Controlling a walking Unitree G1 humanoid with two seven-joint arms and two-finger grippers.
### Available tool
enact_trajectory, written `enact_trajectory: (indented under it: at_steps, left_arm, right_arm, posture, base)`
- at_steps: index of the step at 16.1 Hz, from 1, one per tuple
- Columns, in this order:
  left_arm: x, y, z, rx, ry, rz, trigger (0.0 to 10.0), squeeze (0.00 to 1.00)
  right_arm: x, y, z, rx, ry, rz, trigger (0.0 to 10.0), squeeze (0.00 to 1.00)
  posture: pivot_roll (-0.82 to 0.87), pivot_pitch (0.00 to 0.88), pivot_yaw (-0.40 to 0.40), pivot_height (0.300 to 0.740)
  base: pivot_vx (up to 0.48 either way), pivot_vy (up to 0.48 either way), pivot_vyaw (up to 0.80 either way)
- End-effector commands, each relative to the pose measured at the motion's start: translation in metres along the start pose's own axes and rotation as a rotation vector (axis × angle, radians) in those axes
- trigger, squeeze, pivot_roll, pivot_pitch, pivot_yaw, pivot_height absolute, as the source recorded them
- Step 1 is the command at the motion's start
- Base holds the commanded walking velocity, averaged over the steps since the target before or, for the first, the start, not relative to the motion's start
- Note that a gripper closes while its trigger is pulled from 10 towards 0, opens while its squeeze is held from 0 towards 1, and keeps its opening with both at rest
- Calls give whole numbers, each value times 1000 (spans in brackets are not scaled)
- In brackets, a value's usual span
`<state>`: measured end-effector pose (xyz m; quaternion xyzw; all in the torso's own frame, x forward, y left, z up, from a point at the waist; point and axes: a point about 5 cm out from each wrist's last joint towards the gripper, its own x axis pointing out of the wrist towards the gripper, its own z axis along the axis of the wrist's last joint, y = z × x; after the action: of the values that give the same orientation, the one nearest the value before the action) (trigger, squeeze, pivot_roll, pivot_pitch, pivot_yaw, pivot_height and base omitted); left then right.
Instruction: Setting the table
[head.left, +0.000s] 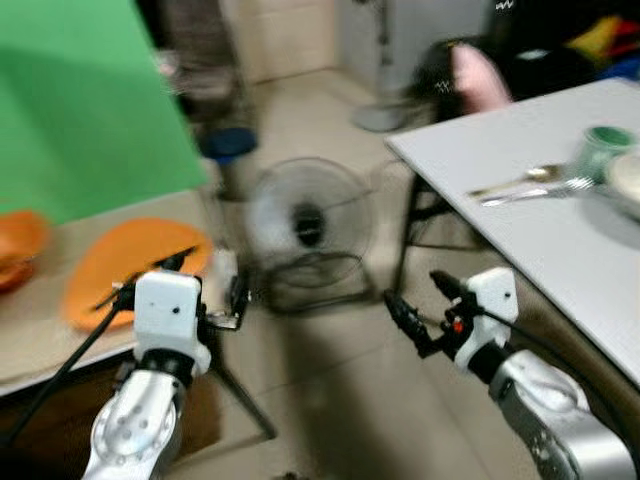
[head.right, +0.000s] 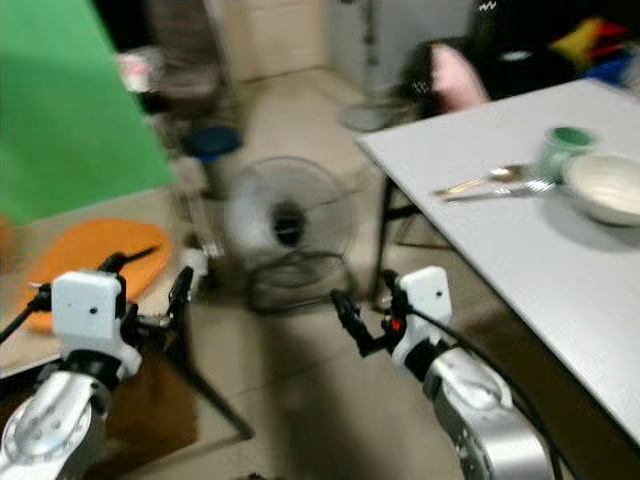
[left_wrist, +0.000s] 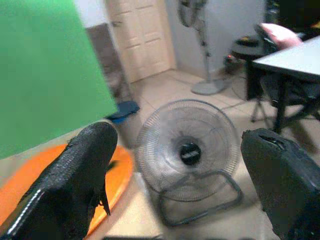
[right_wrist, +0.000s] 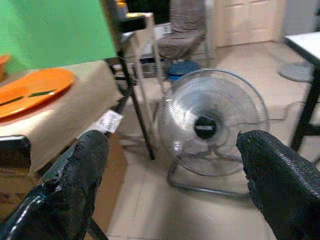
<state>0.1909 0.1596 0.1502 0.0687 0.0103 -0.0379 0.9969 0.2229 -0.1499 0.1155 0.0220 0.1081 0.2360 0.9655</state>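
A white bowl, a green cup, a spoon and a fork lie on the grey table at the right. An orange plate rests on a tan surface at the left, with two dark strips on it. My left gripper hangs open and empty just beyond that plate's near edge. Over the floor short of the table's corner, my right gripper is open with nothing in it. The picture is blurred.
A floor fan stands on the tiles between the two surfaces. A green screen rises at the back left, with another orange dish at the far left. A chair with pink cloth and a pedestal fan base are behind the table.
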Motion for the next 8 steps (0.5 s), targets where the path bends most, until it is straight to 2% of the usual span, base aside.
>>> enact_trajectory:
  at_steps: [1, 3, 7, 8]
  left_arm:
    - [-3, 6, 0, 21, 4, 35, 10000, 643]
    - [-10, 6, -1, 15, 1, 43, 10000, 678]
    - [-20, 8, 0, 28, 15, 74, 10000, 675]
    - [-21, 9, 0, 36, 18, 69, 10000, 682]
  right_arm:
    - [6, 6, 9, 2, -36, 40, 10000, 1000]
    - [14, 10, 11, 4, -36, 78, 10000, 1000]
    - [29, 15, 12, 17, -38, 97, 10000, 1000]
    - [31, 14, 12, 36, -40, 70, 10000, 1000]
  posture:
    - [9, 0, 78, 740]
    - [42, 0, 38, 740]
    - [82, 0, 2, 740]
    - [84, 0, 0, 740]
  base:
    - [0, 0, 800]
    - [0, 0, 800]
    - [246, 0, 800]
    - [255, 0, 0]
